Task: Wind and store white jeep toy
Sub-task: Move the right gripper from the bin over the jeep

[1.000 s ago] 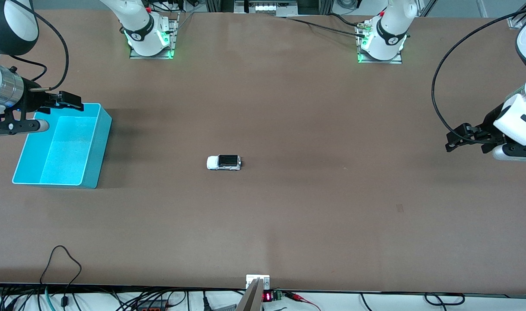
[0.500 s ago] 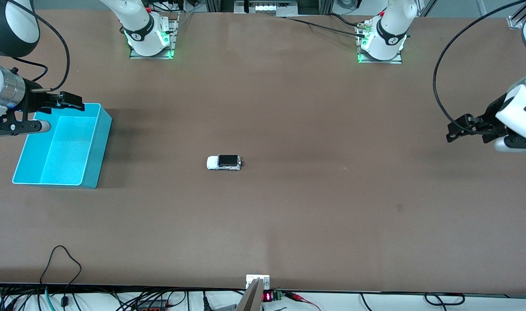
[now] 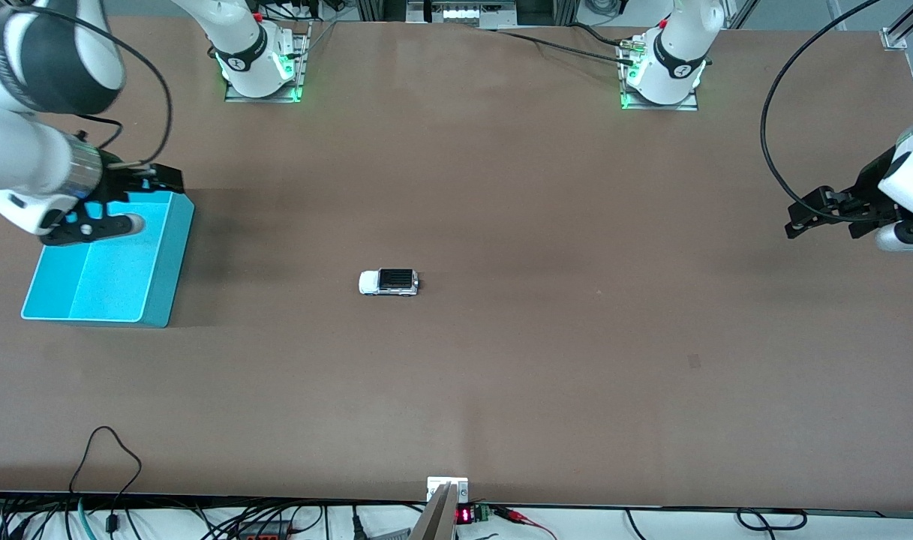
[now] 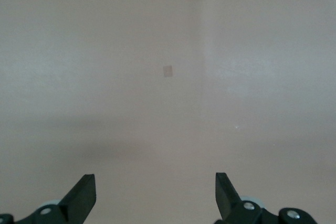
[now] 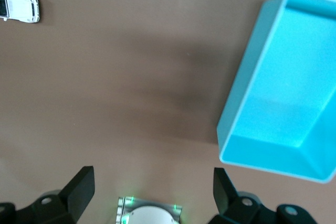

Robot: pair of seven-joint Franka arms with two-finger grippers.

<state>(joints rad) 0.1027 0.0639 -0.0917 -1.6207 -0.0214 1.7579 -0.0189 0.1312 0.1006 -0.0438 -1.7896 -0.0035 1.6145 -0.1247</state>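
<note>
Fingers on both grippers, left [image 3: 809,217] and right [image 3: 137,196], spread wide, white jeep toy [image 3: 388,283] untouched mid-table.

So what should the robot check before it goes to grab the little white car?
1. White jeep toy on its wheels, alone mid-table: ok.
2. Nothing on the table around the toy blocks a grasp: ok.
3. Right gripper open and holding nothing, over the turquoise bin: ok.
4. Left gripper open and holding nothing, over bare table at the left arm's end: ok.
5. Bin looks empty, ready for the toy: ok.
6. Toy wound up: cannot tell.
</note>
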